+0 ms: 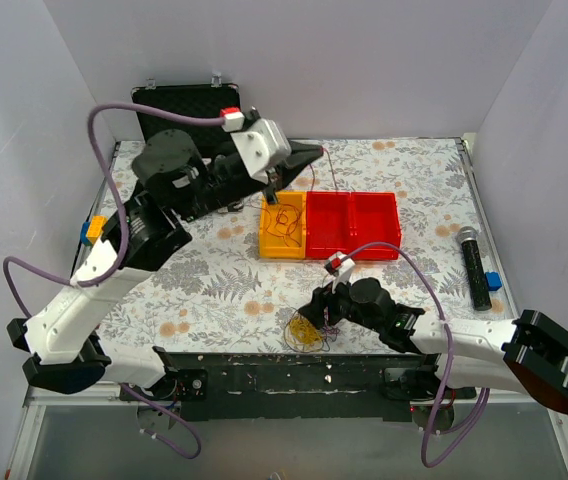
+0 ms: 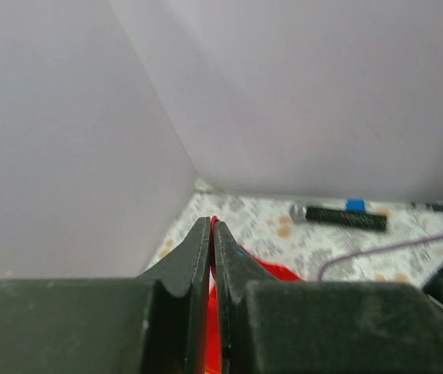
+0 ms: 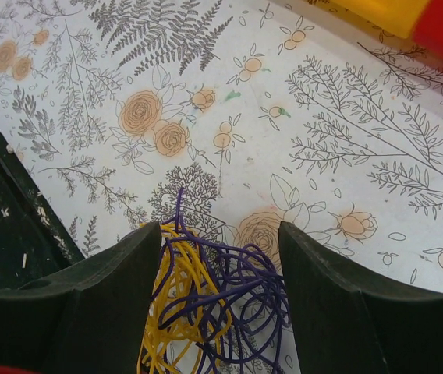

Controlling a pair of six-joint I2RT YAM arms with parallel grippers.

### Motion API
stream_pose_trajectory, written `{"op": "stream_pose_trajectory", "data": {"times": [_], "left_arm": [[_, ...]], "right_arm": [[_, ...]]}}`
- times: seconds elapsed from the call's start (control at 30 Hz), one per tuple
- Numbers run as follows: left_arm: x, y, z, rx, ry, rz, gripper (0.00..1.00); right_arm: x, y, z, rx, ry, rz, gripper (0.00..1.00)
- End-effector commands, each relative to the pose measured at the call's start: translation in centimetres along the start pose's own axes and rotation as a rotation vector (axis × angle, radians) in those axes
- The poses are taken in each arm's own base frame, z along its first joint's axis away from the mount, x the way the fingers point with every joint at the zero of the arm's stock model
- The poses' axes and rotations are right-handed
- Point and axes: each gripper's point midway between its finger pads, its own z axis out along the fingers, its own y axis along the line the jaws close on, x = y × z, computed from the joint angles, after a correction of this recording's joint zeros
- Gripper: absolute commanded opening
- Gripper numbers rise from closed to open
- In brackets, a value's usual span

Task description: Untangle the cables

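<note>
On the floral surface [image 1: 214, 285], at its near edge, the yellow-and-purple cables [image 3: 206, 308] are straddled by the wide-set jaws of the right gripper [image 3: 220, 234], while one red cable [image 2: 213, 335] is pinched tight in the jaws of the left gripper [image 2: 212, 227], far behind.

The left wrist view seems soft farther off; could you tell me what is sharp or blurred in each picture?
Left wrist: the left gripper and the red cable pinched in it are sharper, the microphone beyond is blurred. Right wrist: the floral tablecloth and the yellow and purple cables are crisp, the right gripper dark and featureless. Top external: evenly lit, soft shadows, no glare.
</note>
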Motion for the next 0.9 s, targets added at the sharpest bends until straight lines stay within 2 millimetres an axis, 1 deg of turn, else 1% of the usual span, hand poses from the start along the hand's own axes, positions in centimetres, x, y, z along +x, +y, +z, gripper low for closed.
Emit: {"op": "stream_pose_trajectory", "data": {"times": [0.0,0.1,0.13,0.2,0.27,0.3,0.37,0.4,0.47,0.5,0.53,0.57,0.6,0.67,0.7,0.87], "left_arm": [[-8.2,3.5,-1.6,-0.139,-0.208,0.077,0.0],[-11.4,4.2,-2.3,-0.161,-0.29,0.111,0.0],[-12.3,4.5,-2.6,-0.171,-0.312,0.121,0.03],[-13.5,5.1,-2.9,-0.194,-0.34,0.132,0.06],[-14.2,5.7,-3.2,-0.231,-0.362,0.148,0.06],[-14.1,6.0,-3.3,-0.25,-0.367,0.162,0.06],[-14.7,7.0,-3.8,-0.315,-0.401,0.191,0.02],[-15.3,7.7,-4.3,-0.359,-0.431,0.207,0.0],[-16.7,8.8,-5.3,-0.436,-0.493,0.237,0.0],[-17.2,9.0,-5.4,-0.449,-0.509,0.254,0.0],[-17.2,9.1,-5.3,-0.454,-0.508,0.269,0.0],[-16.8,9.6,-5.3,-0.486,-0.49,0.266,0.0],[-16.2,9.7,-5.0,-0.487,-0.476,0.266,0.0],[-14.5,9.5,-4.3,-0.484,-0.44,0.266,0.0],[-13.9,9.4,-4.2,-0.486,-0.433,0.264,0.0],[-9.4,9.1,-3.4,-0.508,-0.362,0.23,0.0]], "right_arm": [[0.9,0.1,-0.1,-0.011,0.024,0.017,0.69],[1.7,-0.2,-0.1,0.0,0.049,0.019,0.69],[1.9,-0.2,-0.1,-0.002,0.057,0.019,0.69],[2.3,-0.3,-0.2,0.002,0.068,0.018,0.69],[2.4,-0.5,-0.2,0.009,0.073,0.02,0.68],[2.6,-0.5,-0.3,0.01,0.078,0.018,0.68],[3.3,-1.1,-0.6,0.031,0.092,0.024,0.68],[3.5,-1.2,-0.7,0.035,0.092,0.028,0.68],[4.2,-1.4,-1.0,0.037,0.103,0.034,0.68],[4.1,-1.4,-1.2,0.038,0.096,0.036,0.68],[4.2,-1.6,-1.3,0.042,0.098,0.038,0.68],[4.2,-1.6,-1.4,0.044,0.099,0.035,0.68],[4.2,-1.6,-1.5,0.045,0.098,0.034,0.68],[3.8,-1.6,-1.6,0.045,0.091,0.032,0.68],[3.7,-1.5,-1.7,0.043,0.089,0.033,0.68],[3.1,-1.4,-2.2,0.038,0.064,0.039,0.65]]}}
